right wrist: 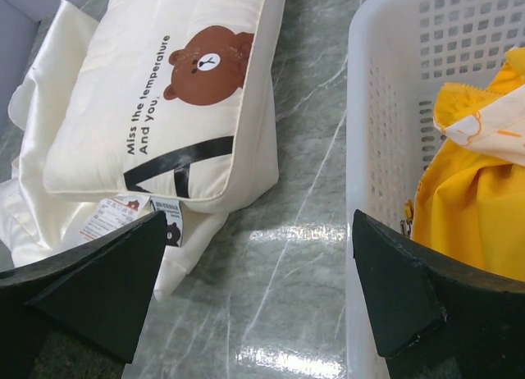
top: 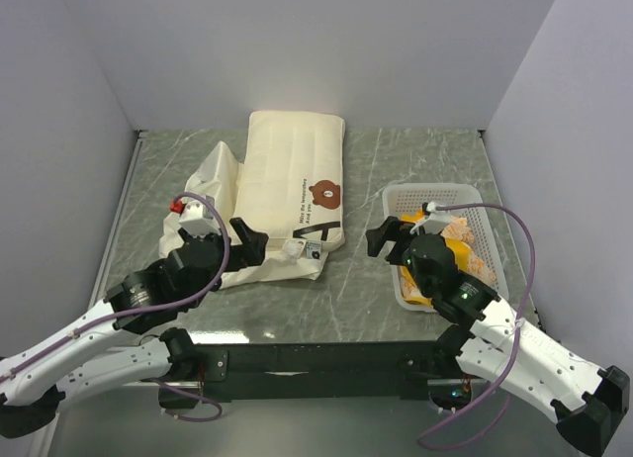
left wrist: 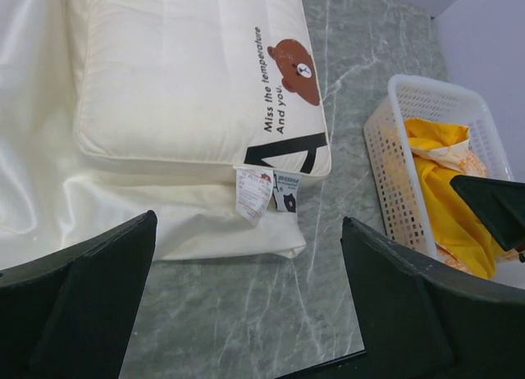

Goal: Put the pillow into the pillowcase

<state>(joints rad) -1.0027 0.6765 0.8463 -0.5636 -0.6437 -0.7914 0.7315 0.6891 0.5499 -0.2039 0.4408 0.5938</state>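
Note:
The pillow (top: 295, 185), puffy and cream with a brown bear face and black text, lies on top of the limp plain pillowcase (top: 213, 195), which spreads out to its left and under its near end. My left gripper (top: 255, 243) hovers open just in front of the pillowcase's near edge. In the left wrist view the pillow (left wrist: 189, 75) and pillowcase (left wrist: 205, 227) lie beyond the open gripper (left wrist: 246, 297), with bare table between the fingers. My right gripper (top: 384, 241) stands open between the pillow and the basket. Its wrist view shows the pillow (right wrist: 180, 92), the pillowcase (right wrist: 41, 198) and the empty gripper (right wrist: 258, 293).
A white plastic basket (top: 442, 192) with yellow and patterned cloth (top: 457, 249) stands at the right, close beside my right gripper; its wall (right wrist: 377, 108) nearly touches the right finger. White care tags (top: 302, 249) hang off the pillow's near edge. Grey walls enclose the marble table (top: 336, 299).

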